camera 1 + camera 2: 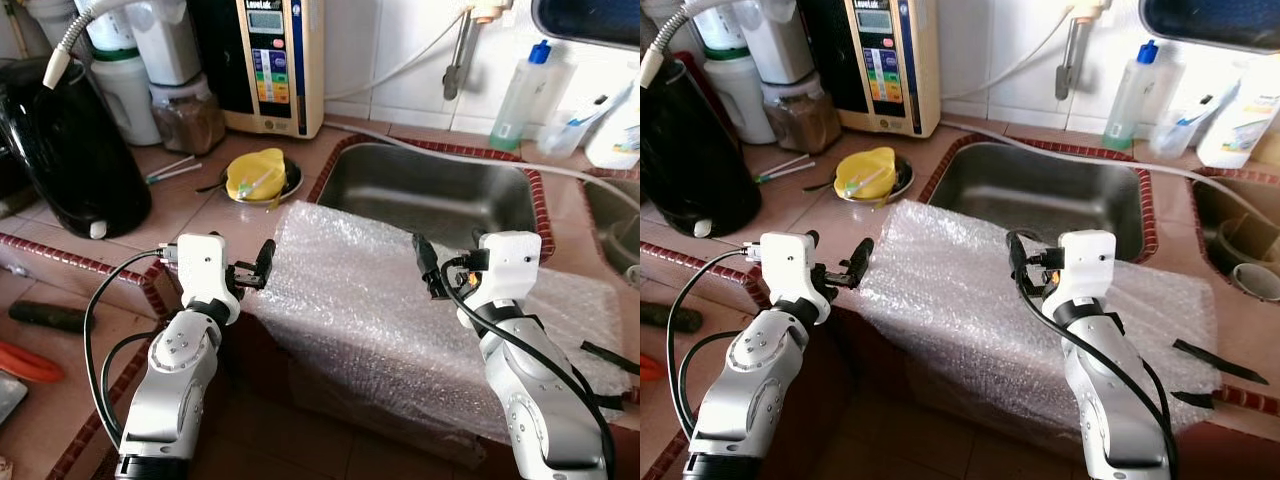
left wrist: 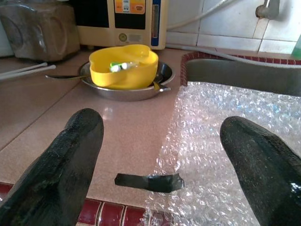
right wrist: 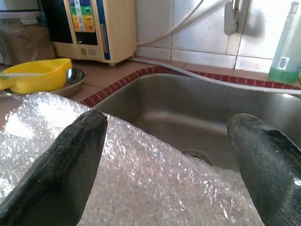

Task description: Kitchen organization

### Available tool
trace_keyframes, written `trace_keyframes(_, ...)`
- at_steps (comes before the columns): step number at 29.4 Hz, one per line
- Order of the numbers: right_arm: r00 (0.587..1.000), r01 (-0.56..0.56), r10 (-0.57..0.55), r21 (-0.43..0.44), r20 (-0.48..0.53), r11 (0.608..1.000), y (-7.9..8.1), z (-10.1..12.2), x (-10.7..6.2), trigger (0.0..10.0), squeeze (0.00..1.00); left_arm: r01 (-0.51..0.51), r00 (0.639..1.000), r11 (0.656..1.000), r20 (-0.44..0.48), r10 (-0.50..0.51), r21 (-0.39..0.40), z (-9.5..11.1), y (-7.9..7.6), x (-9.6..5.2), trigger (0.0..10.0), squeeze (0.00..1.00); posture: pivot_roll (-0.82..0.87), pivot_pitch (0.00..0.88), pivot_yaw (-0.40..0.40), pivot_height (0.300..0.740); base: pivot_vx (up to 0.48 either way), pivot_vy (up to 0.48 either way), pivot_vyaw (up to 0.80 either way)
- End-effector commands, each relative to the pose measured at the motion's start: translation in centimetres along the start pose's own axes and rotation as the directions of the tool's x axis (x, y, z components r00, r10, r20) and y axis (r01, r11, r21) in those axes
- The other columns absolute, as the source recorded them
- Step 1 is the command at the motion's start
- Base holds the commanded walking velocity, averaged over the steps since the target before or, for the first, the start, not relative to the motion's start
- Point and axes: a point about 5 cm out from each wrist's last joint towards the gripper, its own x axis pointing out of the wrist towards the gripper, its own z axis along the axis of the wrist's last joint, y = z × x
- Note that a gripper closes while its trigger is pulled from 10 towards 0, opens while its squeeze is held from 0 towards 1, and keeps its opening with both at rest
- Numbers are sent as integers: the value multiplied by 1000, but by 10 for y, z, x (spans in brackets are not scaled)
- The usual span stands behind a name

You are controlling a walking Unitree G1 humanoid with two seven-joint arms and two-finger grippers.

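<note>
1. A big sheet of bubble wrap lies draped over the front edge of the counter, its far edge reaching the front rim of the steel sink and its near part hanging down off the counter front.

2. The left gripper hovers at the sheet's left edge with its fingers spread apart, nothing between them; from its wrist, one finger sits over bare counter and the other over the plastic.

3. The right gripper is over the middle of the sheet near the sink's front rim, fingers wide apart too, holding nothing.

4. To my eye the step is moving both open grippers above the wrap, which stays put as a cover.

5. I'd keep the fingers off it: the film is slippery and puffy, and a finger could get under it.

6. A strip of black tape holds the left corner to the counter; don't pull there or it may tear.

7. The sheet lies clear of the yellow bowl in its metal dish, just behind the left corner.
</note>
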Motion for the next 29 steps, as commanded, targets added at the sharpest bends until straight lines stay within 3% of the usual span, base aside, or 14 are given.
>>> trace_keyframes(1,1000,7,-7,-4,8,1000,0,2,0,10000,0,18,1000,1000,6,-18,11,2,-1,0,10000,0,-7,0,44,740,296,0,0)
trace_keyframes(16,1000,12,-12,-3,6,1000,0,1,0,10000,0,32,999,999,5,-32,11,2,-2,-1,10000,0,-7,0,48,740,320,0,0)
trace_keyframes(29,1000,13,-13,-3,3,1000,0,0,0,10000,0,25,1000,1000,-6,-25,10,0,-2,-2,10000,0,-4,0,48,740,0,0,0)
